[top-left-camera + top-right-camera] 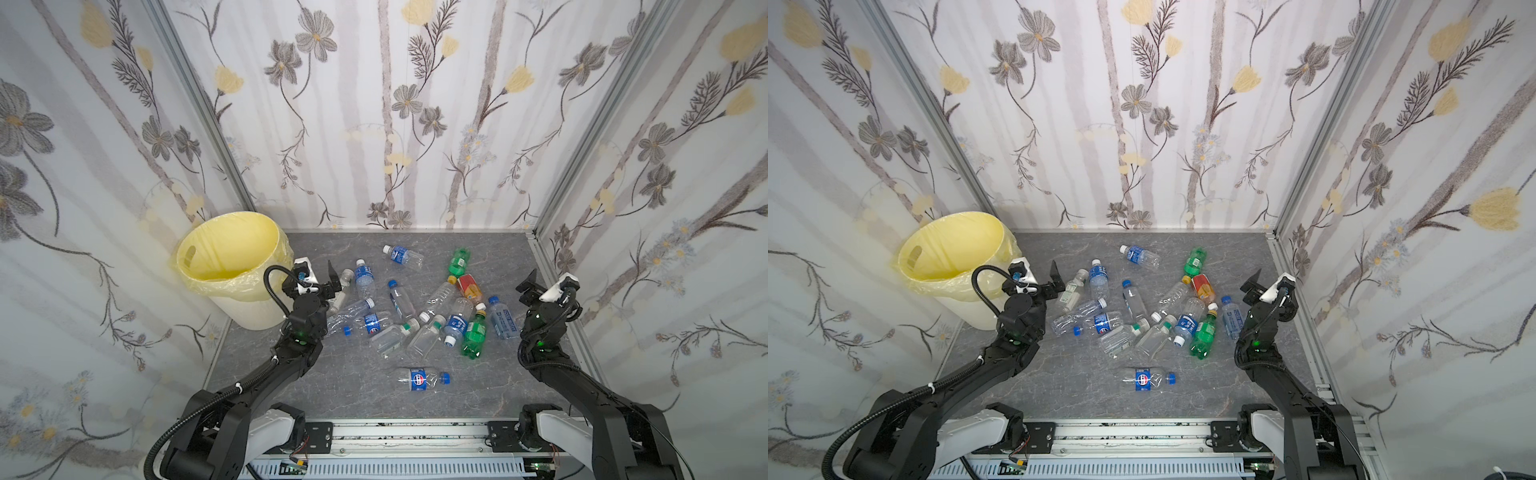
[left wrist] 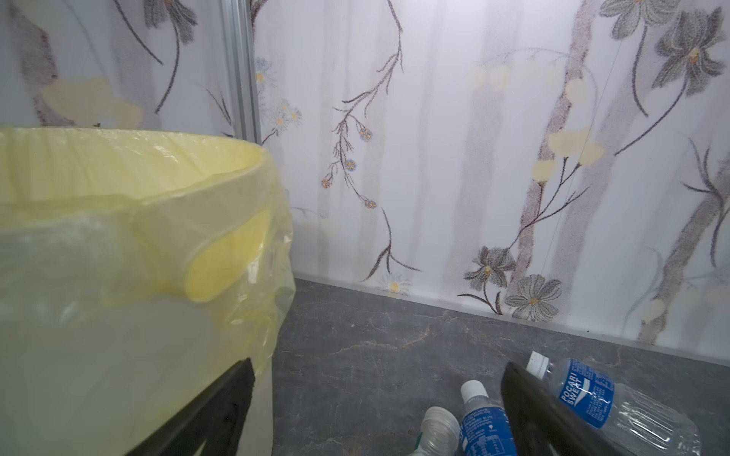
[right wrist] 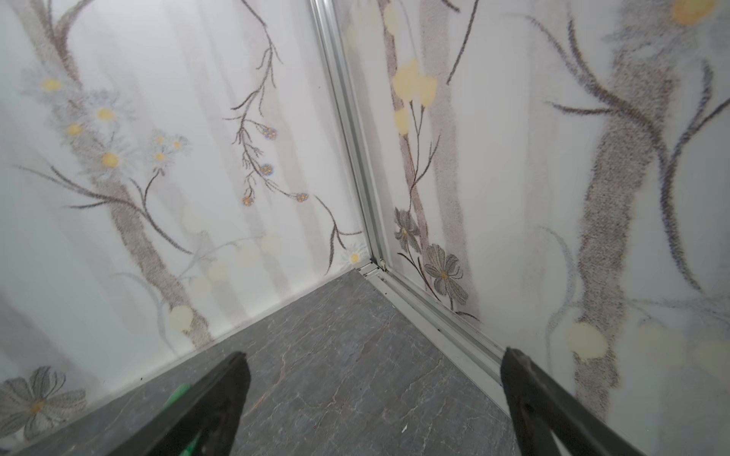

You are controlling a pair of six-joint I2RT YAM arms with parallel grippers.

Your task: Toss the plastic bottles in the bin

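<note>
Small clear and green plastic bottles [image 1: 455,321] lay scattered mid grey marbled counter [image 1: 353,395]; round cream lined bin [image 1: 249,309] stood far-left corner. Both gaped wide, empty: left tool [image 2: 375,377] beside bin, right tool [image 3: 374,354] at counter's right edge.

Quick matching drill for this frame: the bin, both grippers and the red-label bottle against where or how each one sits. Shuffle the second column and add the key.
Column 1
1. bin
2. left gripper
3. right gripper
4. red-label bottle

Column 2
A. open, empty, facing the far right corner
B. lying among the other bottles
C. upright in the far left corner, lined with a yellow bag
D. open, empty, right beside the bin

Pairs: 1-C, 2-D, 3-A, 4-B
</note>
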